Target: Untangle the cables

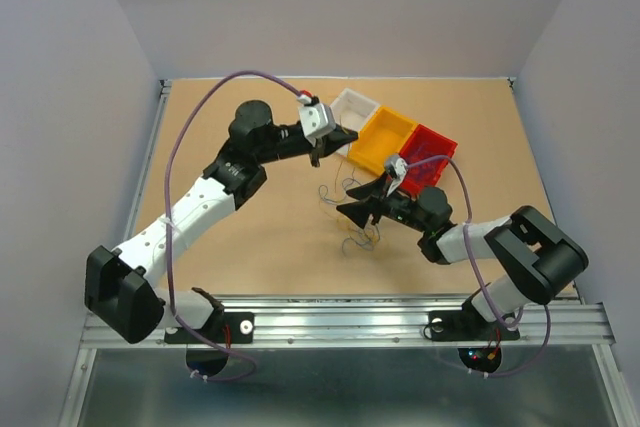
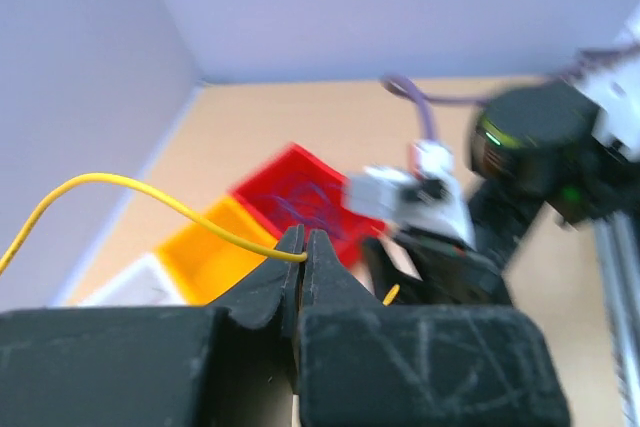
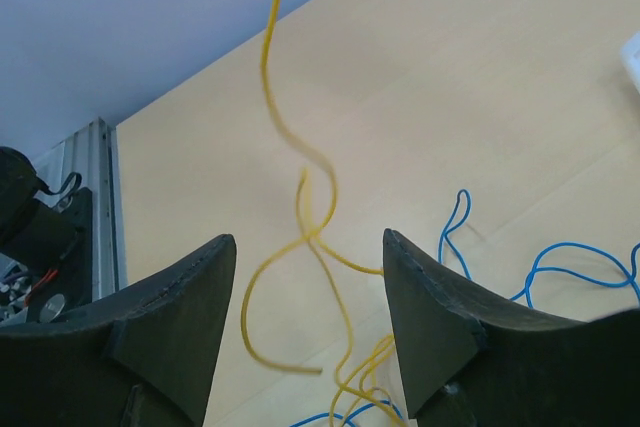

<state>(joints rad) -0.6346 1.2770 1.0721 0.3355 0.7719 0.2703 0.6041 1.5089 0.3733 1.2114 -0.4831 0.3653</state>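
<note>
**Untangling partly done: one yellow cable (image 2: 120,180) raised, other cables (image 1: 352,227) looped together on the table (image 1: 250,237).**

The table was a matt, tan board. A white bin (image 1: 354,105), an orange bin (image 1: 388,133) and a red bin (image 1: 428,147), all glossy plastic, stood in a row at its far side. The left gripper (image 2: 304,259) was clenched on the yellow cable, a hair-thin, springy strand arcing from its dark, scuffed jaws. The right gripper (image 3: 307,237) hung low with its wedge-shaped fingers spread and nothing held, the kinked yellow strand dangling between them. Beneath it, yellow and blue strands lay in crossed loops near mid-table, apparently yet to be separated.
</note>
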